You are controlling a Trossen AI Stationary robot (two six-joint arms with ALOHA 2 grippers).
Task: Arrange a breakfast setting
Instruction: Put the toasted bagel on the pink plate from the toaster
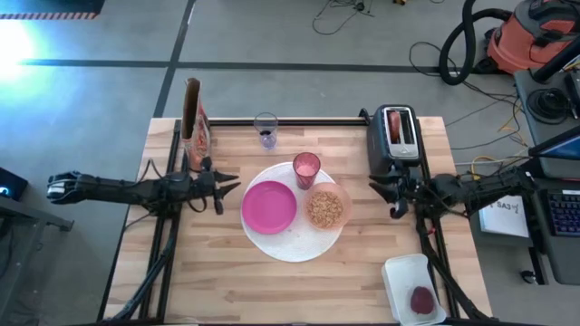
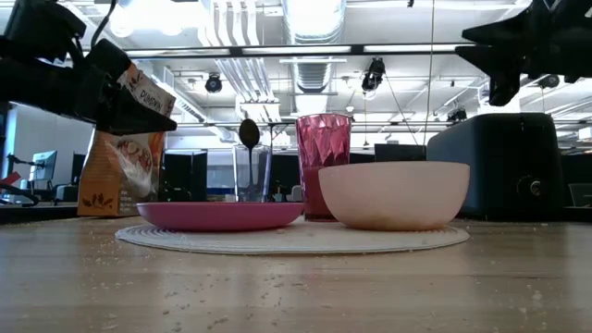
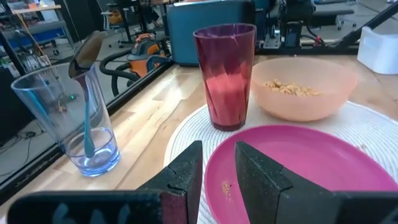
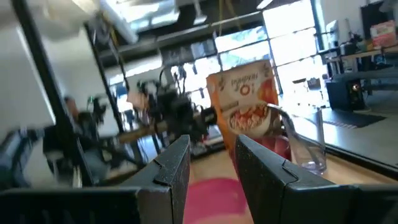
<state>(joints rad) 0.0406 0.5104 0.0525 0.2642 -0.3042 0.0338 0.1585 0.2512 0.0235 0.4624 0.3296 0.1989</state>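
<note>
Left gripper (image 1: 220, 192) hovers left of centre in the high view beside the magenta plate (image 1: 269, 206), fingers (image 3: 186, 177) a narrow gap apart and holding nothing; right gripper (image 1: 391, 195), at centre right below the toaster (image 1: 396, 136), likewise stands part open and empty. On the big white round disc (image 1: 292, 246), mid-frame, sit the plate, the pink tumbler (image 1: 306, 168) and the translucent pink bowl (image 1: 326, 207) of cereal. Bare wood lies open across the table's (image 1: 227, 281) lower left.
</note>
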